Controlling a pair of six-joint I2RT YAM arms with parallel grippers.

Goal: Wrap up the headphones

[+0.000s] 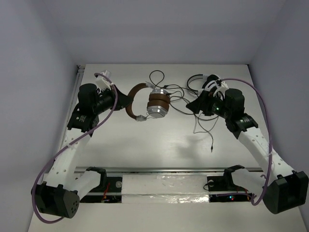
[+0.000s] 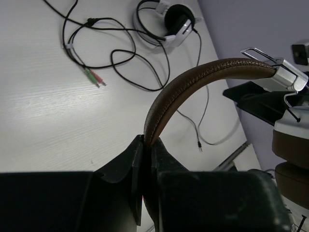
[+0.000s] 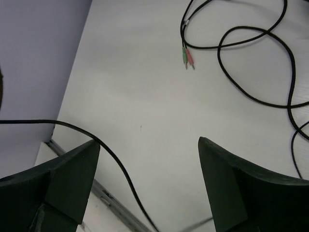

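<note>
White-and-black headset (image 2: pixel 171 21) & tangled black leads (image 2: pixel 120 58) lay far right. L gripper (image 2: pixel 147 147) was clamped on the brown headband (image 2: pixel 193 79) of the headphones (image 1: pixel 157 104). R gripper (image 3: pixel 149 154) stood wide apart, thin cable (image 3: pixel 120 174) crossing between.

light: bright, diffuse | shadows: soft, faint | glare: mild on table (image 2: pixel 43 104) | blur: wrist foregrounds soft

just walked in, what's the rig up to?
It's on the headphone-wrapping task. The left gripper is shut on the brown headband of the headphones. The right gripper is open, and a thin black cable runs between its fingers unclamped. No cable is wound around the headphones yet; it lies in loose loops. A white-and-black headphones set sits at the far side of the table, untouched.
</note>
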